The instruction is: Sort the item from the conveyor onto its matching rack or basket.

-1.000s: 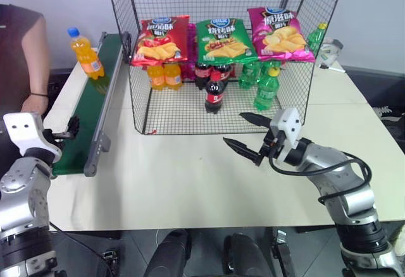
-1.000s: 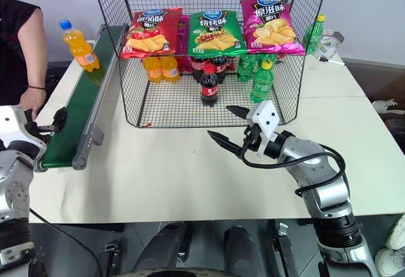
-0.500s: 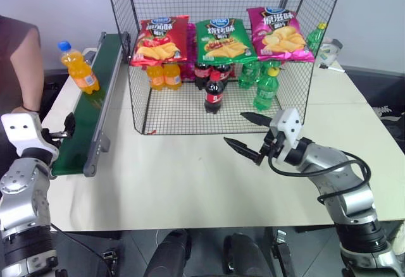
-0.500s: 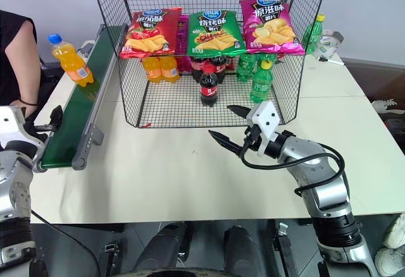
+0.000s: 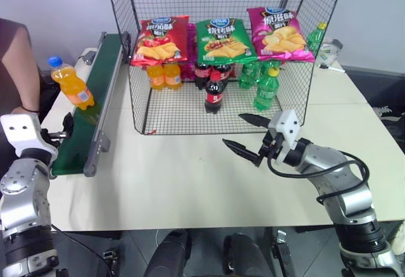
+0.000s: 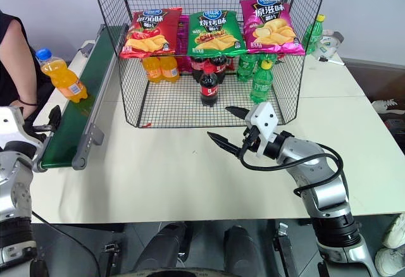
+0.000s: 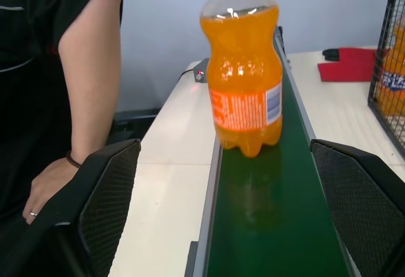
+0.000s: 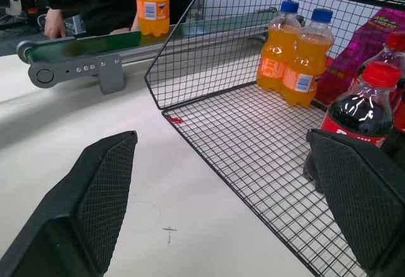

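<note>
Standing upright on conveyor [image 5: 95,93], orange soda bottle [image 5: 71,83] faces left gripper [image 7: 221,226], fingers spread; right gripper [image 5: 247,136] spread over table [image 5: 190,182].

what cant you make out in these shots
- Orange soda bottle: its cap is cut off by the left wrist view's edge.
- Rack: the upper shelves run off the head views' top edge.
- Chip bags: they hide the tops of the bottles behind.
- Conveyor: the left claw covers a bit of its left edge.

Both grippers' fingers [image 5: 247,135] apart
</note>
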You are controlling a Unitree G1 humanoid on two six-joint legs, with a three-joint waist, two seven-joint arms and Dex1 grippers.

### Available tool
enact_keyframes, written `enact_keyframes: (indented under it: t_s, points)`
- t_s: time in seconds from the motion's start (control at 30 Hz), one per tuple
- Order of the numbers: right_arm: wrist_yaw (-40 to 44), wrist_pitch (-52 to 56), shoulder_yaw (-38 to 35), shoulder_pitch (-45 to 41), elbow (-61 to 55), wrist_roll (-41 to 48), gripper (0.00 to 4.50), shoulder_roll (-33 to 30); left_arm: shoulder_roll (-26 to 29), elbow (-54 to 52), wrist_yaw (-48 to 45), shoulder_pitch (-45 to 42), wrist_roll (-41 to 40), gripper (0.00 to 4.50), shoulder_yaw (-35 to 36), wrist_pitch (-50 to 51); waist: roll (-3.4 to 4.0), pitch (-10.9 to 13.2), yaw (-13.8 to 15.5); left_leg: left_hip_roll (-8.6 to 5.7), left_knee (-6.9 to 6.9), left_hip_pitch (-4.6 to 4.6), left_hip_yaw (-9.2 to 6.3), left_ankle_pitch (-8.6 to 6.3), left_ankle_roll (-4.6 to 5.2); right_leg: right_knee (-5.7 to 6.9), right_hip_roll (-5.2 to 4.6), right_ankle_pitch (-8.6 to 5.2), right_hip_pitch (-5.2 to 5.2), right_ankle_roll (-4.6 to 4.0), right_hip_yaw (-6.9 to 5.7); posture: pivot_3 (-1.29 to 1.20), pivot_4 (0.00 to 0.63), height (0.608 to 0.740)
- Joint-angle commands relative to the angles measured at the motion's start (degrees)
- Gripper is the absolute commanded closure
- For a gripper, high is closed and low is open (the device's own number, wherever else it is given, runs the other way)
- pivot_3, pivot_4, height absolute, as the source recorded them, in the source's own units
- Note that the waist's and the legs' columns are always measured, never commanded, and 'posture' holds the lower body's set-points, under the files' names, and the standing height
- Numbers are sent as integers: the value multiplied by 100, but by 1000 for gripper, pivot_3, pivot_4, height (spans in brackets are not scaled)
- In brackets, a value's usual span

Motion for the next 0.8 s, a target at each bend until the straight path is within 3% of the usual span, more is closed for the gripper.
enact_keyframes:
  t_s: [0.03,0.8]
  points:
    - [10,-134,-29,-69,-57,16,0,58,39,-45,9,-112,-116,10,154,-78,0,0,-1,0,0,0,0,0,0,0,0,0,0,0,0,0,150,740]
    - [1,-98,-6,-62,-88,-15,0,79,60,-91,10,-109,-257,10,175,-34,0,0,-3,0,0,0,0,0,0,0,0,1,0,1,0,0,150,740]
